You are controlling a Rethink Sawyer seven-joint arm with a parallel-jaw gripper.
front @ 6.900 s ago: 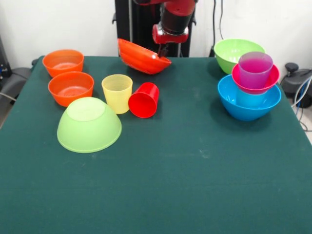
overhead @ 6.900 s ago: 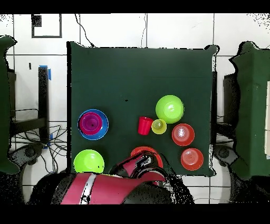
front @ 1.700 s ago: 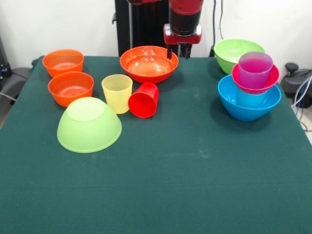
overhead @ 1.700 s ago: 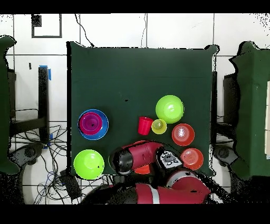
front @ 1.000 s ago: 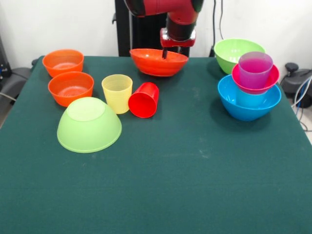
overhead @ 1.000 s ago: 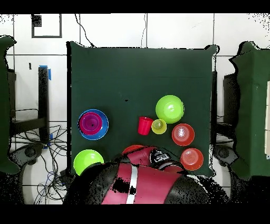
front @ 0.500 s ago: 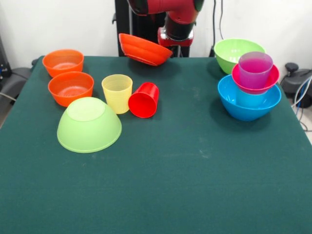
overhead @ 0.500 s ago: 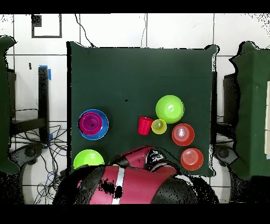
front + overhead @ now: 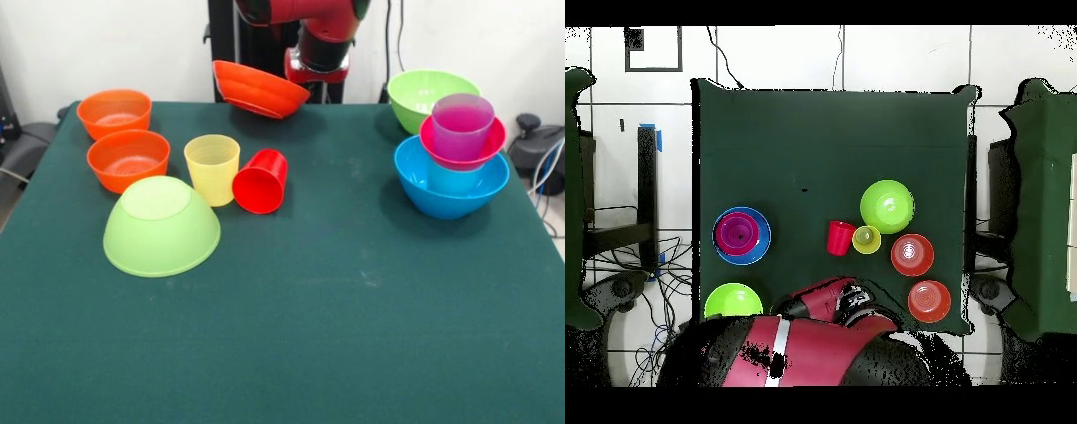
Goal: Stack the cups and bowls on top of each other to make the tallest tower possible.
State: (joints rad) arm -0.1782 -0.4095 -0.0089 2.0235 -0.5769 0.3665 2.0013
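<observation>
Gripper (image 9: 311, 86) clamped on rim of wide orange bowl (image 9: 256, 89), bowl tilted, lifted off table (image 9: 353, 309); red cup (image 9: 261, 181) lying at bowl's 6 o'clock.

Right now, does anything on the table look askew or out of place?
Yes. The red cup lies tipped on its side against the yellow cup, and one lime green bowl sits upside down. The wide orange bowl hangs tilted in the air beside the tool.

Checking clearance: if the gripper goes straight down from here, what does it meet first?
Probably bare table. The gripper, holding the tilted wide orange bowl by its rim, has nothing standing beneath it; depth is uncertain.
</observation>
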